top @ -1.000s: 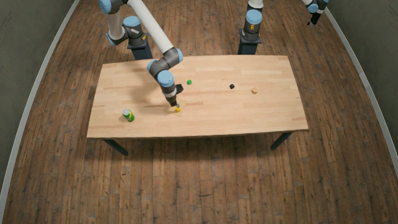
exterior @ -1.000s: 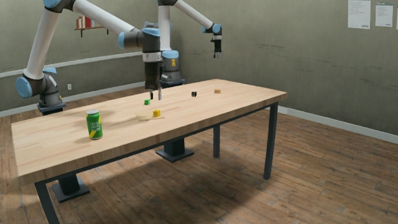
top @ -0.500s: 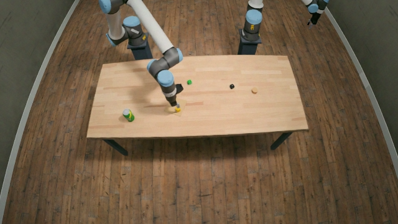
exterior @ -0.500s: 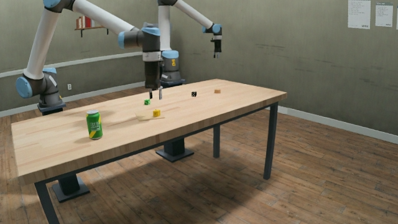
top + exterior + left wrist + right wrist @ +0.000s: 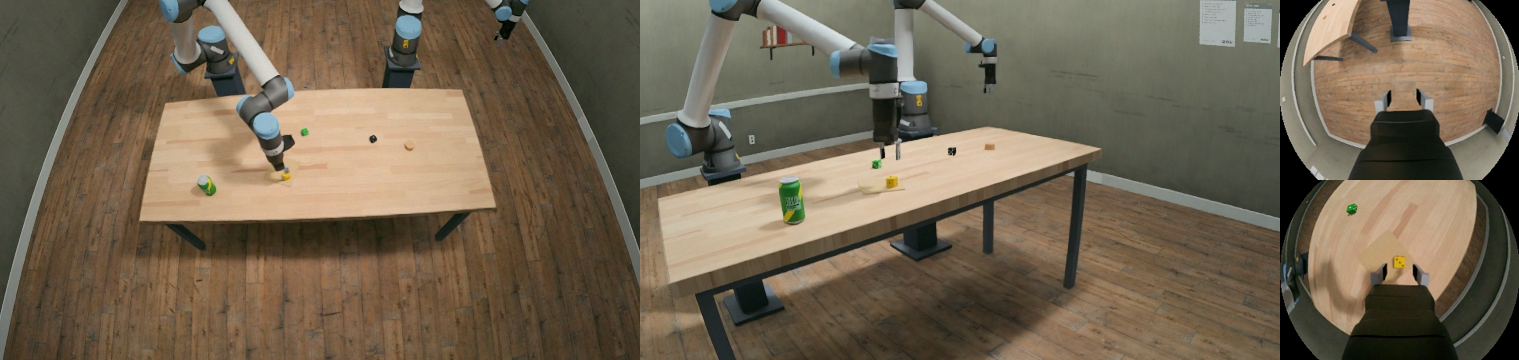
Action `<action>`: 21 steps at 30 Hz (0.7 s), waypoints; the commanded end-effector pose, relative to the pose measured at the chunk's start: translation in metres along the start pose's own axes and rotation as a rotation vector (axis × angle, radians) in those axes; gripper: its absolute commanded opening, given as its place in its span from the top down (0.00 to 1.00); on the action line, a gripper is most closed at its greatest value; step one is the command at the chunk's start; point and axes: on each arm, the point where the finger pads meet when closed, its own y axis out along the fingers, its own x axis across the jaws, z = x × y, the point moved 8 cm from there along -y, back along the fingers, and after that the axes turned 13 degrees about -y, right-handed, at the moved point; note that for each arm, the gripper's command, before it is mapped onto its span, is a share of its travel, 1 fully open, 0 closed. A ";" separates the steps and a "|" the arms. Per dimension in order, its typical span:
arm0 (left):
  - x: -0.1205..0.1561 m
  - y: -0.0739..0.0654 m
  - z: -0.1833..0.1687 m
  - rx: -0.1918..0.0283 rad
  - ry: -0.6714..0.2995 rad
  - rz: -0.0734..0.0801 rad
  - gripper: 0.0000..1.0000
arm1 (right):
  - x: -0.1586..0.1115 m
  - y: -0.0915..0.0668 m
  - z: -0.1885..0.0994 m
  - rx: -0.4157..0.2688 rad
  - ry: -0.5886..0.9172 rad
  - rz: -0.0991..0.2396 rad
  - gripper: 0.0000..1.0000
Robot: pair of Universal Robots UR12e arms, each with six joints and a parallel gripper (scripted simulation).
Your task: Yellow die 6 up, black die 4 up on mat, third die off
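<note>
Both grippers stand open and hold nothing; the yellow die (image 5: 286,176) (image 5: 891,181) (image 5: 1399,262) sits flat on the mat (image 5: 274,176) (image 5: 869,188) (image 5: 1385,244), apparently placed for turning.

The can (image 5: 207,185) (image 5: 792,201) stands well apart from the mat (image 5: 275,174) (image 5: 871,187) (image 5: 1380,252).

- Three dice: one yellow die (image 5: 286,176) (image 5: 891,181) (image 5: 1399,262), one black die (image 5: 373,139) (image 5: 952,151) (image 5: 1333,4), one green die (image 5: 305,132) (image 5: 876,164) (image 5: 1351,208)
- One mat (image 5: 274,176) (image 5: 870,188) (image 5: 1376,252)
- One drink can (image 5: 206,185) (image 5: 791,201)
- One small tan piece (image 5: 409,145) (image 5: 989,146) (image 5: 1324,18)
- One tabletop (image 5: 350,185) (image 5: 940,175) (image 5: 1332,28) (image 5: 1440,220)
- Two claws: one left claw (image 5: 498,38) (image 5: 988,89) (image 5: 1403,98), one right claw (image 5: 286,171) (image 5: 890,150) (image 5: 1399,273)
- One wall shelf (image 5: 790,45), its books too small to count surely
- One wall outlet (image 5: 751,139)
- Three wall sheets in the exterior view: two wider ones, a left sheet (image 5: 1217,22) and a middle sheet (image 5: 1257,22), plus one sliver (image 5: 1279,30) at the picture's edge
</note>
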 end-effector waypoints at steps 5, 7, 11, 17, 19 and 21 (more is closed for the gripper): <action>0.000 -0.001 0.000 -0.001 0.000 0.001 0.00 | 0.001 -0.002 0.000 0.000 0.000 -0.002 0.13; 0.000 -0.001 0.000 -0.001 0.000 0.001 0.00 | 0.001 -0.002 0.000 0.000 0.000 -0.002 0.13; 0.000 -0.001 0.000 -0.001 0.000 0.001 0.00 | 0.001 -0.002 0.000 0.000 0.000 -0.002 0.13; 0.000 -0.001 0.000 -0.001 0.000 0.001 0.00 | 0.001 -0.001 0.000 0.000 0.000 -0.002 0.13; 0.000 -0.001 0.000 -0.001 0.000 0.001 0.00 | 0.001 -0.001 0.000 0.000 -0.001 -0.002 0.13; 0.000 -0.001 0.000 -0.001 0.000 0.001 0.00 | 0.001 -0.001 0.000 0.000 -0.001 -0.002 0.13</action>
